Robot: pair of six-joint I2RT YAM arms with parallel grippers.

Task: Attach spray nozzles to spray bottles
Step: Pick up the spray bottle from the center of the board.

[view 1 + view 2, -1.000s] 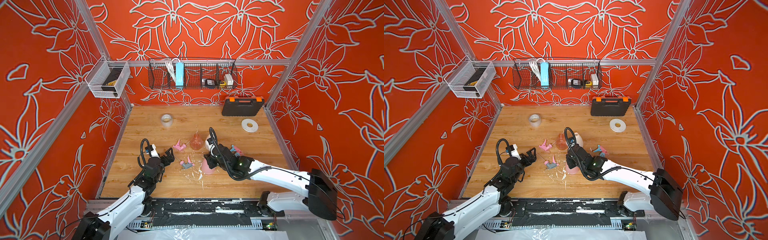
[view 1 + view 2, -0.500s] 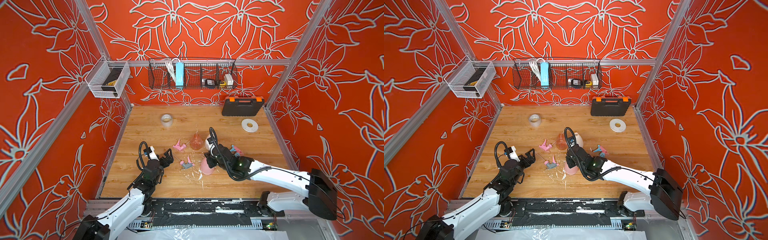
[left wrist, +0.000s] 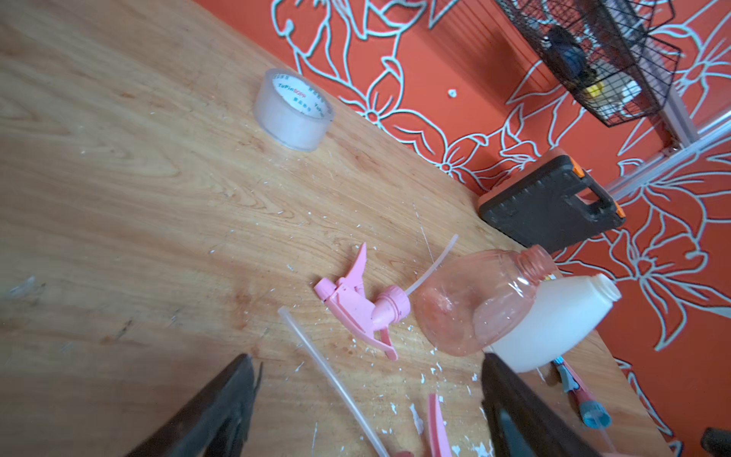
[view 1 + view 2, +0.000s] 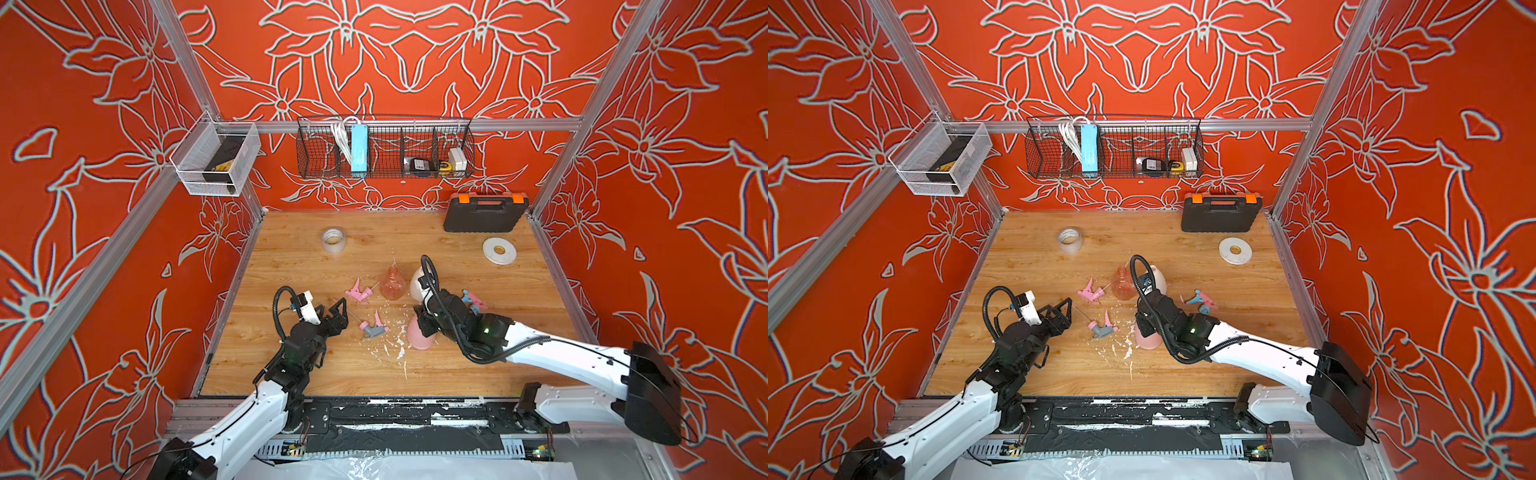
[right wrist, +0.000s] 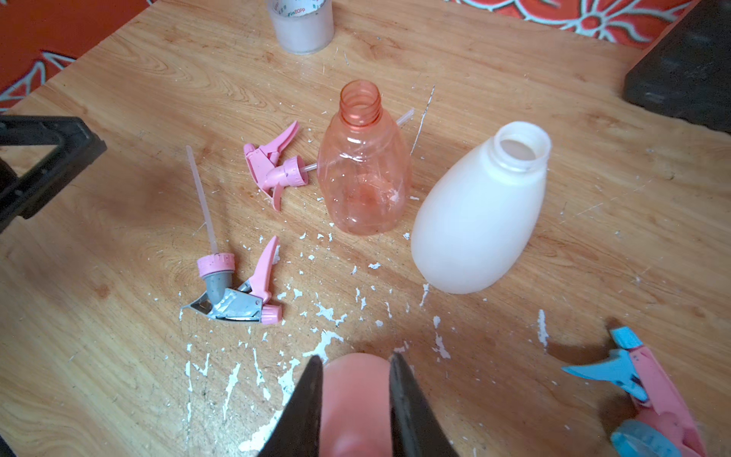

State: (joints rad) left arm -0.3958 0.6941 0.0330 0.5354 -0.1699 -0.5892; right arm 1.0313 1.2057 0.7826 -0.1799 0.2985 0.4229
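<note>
The opaque pink teardrop-shaped plastic bottle (image 4: 420, 337) stands near the front middle of the wooden worktop (image 4: 415, 232). The right gripper (image 5: 355, 361) has its jaws clenched on the bottle's upper part, one on each side. Just behind it, the translucent orange plastic bottle (image 4: 392, 284) and the cream-white plastic bottle (image 5: 474, 221) stand upright side by side with open necks; whether they touch cannot be told. The all-pink trigger spray nozzle (image 4: 358, 293) lies on its side just beside the orange bottle, its clear dip tube running toward that bottle's base. The pink-and-grey trigger spray nozzle (image 4: 374, 328) lies between the pink bottle and the left gripper (image 3: 368, 358). Its dip tube points toward that gripper, whose jaws are spread wide and grasp nothing. The pink-and-blue trigger spray nozzle (image 4: 471, 301) lies to the right of the right gripper, near the cream-white bottle. White flecks (image 5: 328, 312) litter the wood around the pink bottle. Farther back sit a clear tape roll (image 4: 333, 240), a flat white tape roll (image 4: 499, 251) and a black tool case with orange latches (image 4: 484, 212) against the back wall.
</note>
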